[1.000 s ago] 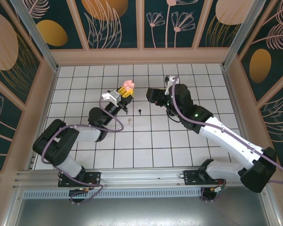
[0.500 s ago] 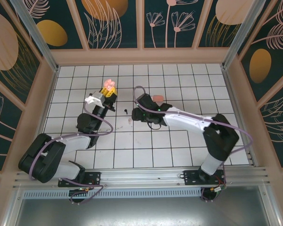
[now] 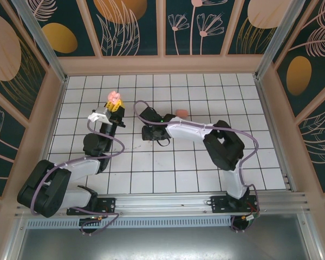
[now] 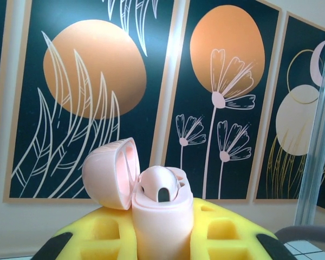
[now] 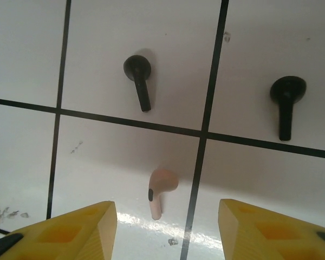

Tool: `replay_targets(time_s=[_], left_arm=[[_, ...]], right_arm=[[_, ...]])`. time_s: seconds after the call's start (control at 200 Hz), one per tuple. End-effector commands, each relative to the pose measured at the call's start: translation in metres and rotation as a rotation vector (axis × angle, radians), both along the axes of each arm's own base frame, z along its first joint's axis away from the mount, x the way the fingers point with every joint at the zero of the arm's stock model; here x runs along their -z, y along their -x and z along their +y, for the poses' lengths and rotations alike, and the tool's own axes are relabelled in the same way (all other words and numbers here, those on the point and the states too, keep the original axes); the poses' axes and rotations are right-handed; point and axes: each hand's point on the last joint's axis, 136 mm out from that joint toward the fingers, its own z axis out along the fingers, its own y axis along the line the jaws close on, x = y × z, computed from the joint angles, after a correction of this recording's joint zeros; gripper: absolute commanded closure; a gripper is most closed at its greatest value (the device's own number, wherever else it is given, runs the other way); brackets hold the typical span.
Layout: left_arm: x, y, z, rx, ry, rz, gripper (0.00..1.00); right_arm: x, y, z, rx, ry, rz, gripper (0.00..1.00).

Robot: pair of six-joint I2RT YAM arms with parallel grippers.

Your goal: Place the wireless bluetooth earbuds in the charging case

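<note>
My left gripper (image 4: 162, 241) is shut on the pale pink charging case (image 4: 163, 216), held upright with its lid (image 4: 109, 173) swung open to the left. One pale earbud (image 4: 160, 187) sits in the case. In the top view the case (image 3: 114, 97) is raised over the table's left half. My right gripper (image 5: 168, 216) hangs open just above the tiles. A pale pinkish earbud (image 5: 160, 190) lies between its yellow fingers (image 5: 81, 230), touching neither. Two black earbuds (image 5: 138, 77) (image 5: 286, 100) lie farther out on the tiles. The right gripper (image 3: 148, 132) sits left of centre.
A small coral-pink item (image 3: 180, 112) lies on the tiles right of my right wrist. The white tiled table (image 3: 206, 162) is walled by wooden panels (image 3: 162, 65) at the back and sides. My right arm stretches across the middle of the table.
My right arm has swung left and come down over the earbuds. My left gripper has carried the open case to the left.
</note>
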Motion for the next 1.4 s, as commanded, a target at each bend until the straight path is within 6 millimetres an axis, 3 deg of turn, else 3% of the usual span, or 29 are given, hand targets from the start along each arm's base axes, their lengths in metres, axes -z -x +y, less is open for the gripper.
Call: replay_targets(time_s=[0.0,0.756,1.396], left_arm=[[-0.013,0.007,0.011,-0.023,0.045,-0.043,1.0],[-0.021,0.014,0.013,-0.021,0.036,-0.066,1.0],[-0.02,0.013,0.01,-0.004,0.031,-0.063,1.0]], right_arm=[[0.007,0.003,0.002,-0.034,0.064,0.013,0.48],[0.038,-0.006,0.009,-0.028,0.146,0.032,0.56],[0.045,-0.006,0.009,-0.023,0.155,0.033,0.65]])
